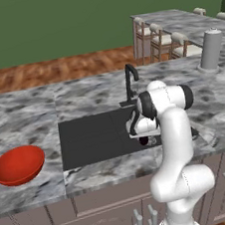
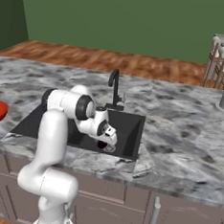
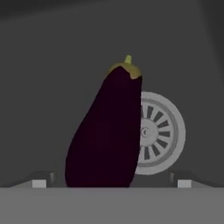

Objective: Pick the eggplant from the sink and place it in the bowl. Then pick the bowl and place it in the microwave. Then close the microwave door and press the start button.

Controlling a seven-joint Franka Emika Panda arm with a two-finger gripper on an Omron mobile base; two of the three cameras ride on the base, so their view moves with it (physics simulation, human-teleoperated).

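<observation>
sink [image 3: 43, 65] floor, glossy purple-black eggplant [image 3: 105, 135]

Eggplant [image 3: 105, 131]: dark purple, near black, glossy, pear-shaped with a small green-yellow stem cap. Lies on the floor of the sink [image 1: 95, 134], stem end pointing up in the hand view, its broad end partly covering the round grey drain grate beside it.

Sink: rectangular black basin set in grey marble counter, curved black faucet at its rear edge.

Bowl [image 1: 18, 165]: wide, shallow, glossy red-orange, upright on the counter, well apart from the basin.
</observation>
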